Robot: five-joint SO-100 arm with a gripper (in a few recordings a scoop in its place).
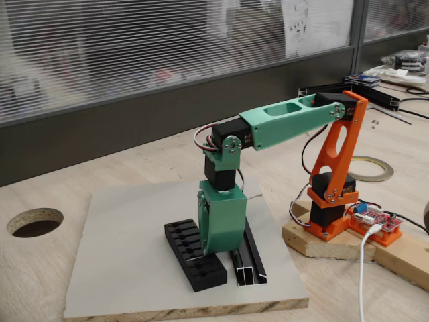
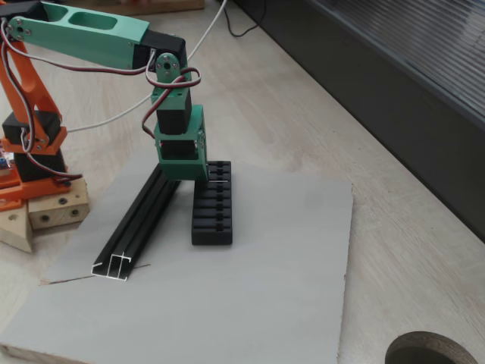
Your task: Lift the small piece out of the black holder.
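Observation:
The black holder (image 1: 203, 270) (image 2: 212, 221) lies on the grey board, its row of slots facing up. My green gripper (image 1: 213, 249) (image 2: 200, 176) points straight down with its tip near one end of the holder. A thin silvery sliver, apparently the small piece (image 2: 220, 182) (image 1: 194, 257), shows at a slot right beside the tip. The fingers are hidden behind the green gripper body, so I cannot tell how the jaws stand or whether they hold the piece.
A long black channelled rail (image 1: 251, 263) (image 2: 140, 220) lies beside the holder on the grey board (image 1: 127, 268) (image 2: 295, 280). The orange arm base sits on a wooden block (image 1: 315, 241) (image 2: 45, 212). A round hole (image 1: 35, 222) (image 2: 432, 350) is cut in the table.

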